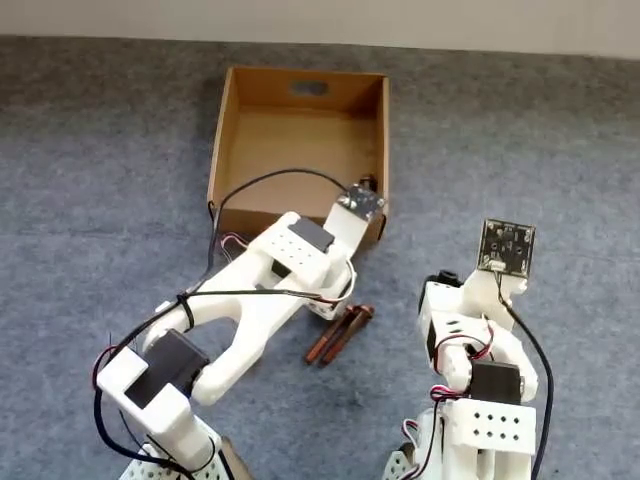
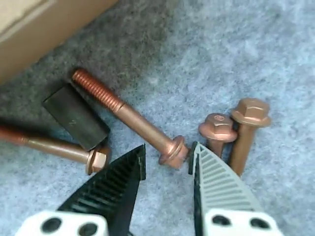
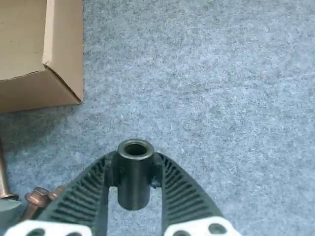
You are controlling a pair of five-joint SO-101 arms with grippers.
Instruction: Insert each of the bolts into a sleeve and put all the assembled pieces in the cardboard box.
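My left gripper is open and hangs low over the grey carpet, its fingertips on either side of the flanged head of a copper bolt. Several more copper bolts lie around it: one beside a loose black sleeve, and two close together on the other side. My right gripper is shut on another black sleeve, held upright with its bore facing the camera. In the high view the bolts lie in front of the cardboard box, under the left arm.
The box has no lid, and its corner stands near the right gripper. Its wall is just beyond the bolts. The right arm stands to the right of the bolts. Bare carpet stretches away on the right.
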